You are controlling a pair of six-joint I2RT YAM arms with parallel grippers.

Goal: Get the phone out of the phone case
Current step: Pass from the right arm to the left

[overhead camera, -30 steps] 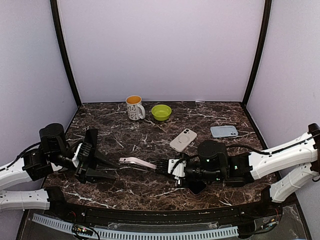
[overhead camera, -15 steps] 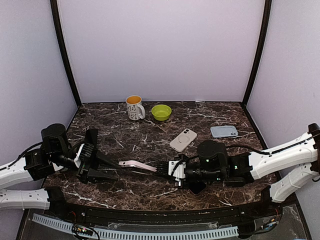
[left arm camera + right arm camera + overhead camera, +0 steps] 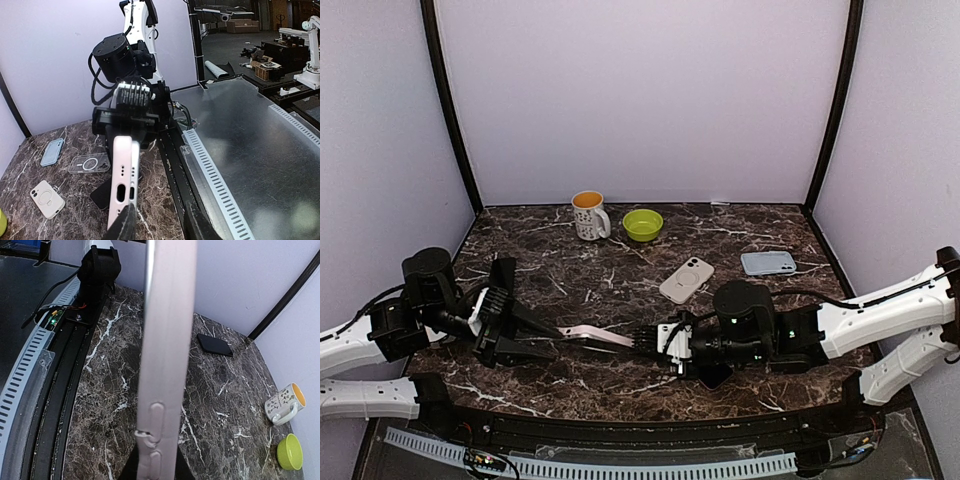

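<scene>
Left gripper [image 3: 552,334] reaches the left end of the single cased phone [image 3: 595,333]. Its jaws stand partly apart, and in the left wrist view a gap shows between the phone and one finger [image 3: 194,224], so no grip is made. That phone, in a pale pink case, hangs well above the marble table [image 3: 570,270] near its front edge, between the two grippers, tilted and turned on edge. Right gripper [image 3: 636,340] is clamped tight on the phone's right end and carries it.

Crockery, two pieces at the back of the table: one spotted mug [image 3: 588,215] with an orange inside, and just beside it, to the right, one green bowl [image 3: 642,224].

Flat pieces lying loose on the table, five:
- one beige case [image 3: 686,279] with a ring on its back
- one black slab [image 3: 101,194] below the right gripper
- one more black slab, at the left
- one clear case [image 3: 89,162] with a ring
- one pale blue case [image 3: 768,263], farthest right

Arms, two. Left arm [image 3: 380,335] comes in low from the left edge, its wrist levelled and pointing right. Right arm [image 3: 860,320] stretches low from the right edge, pointing left, so the grippers face one another.
</scene>
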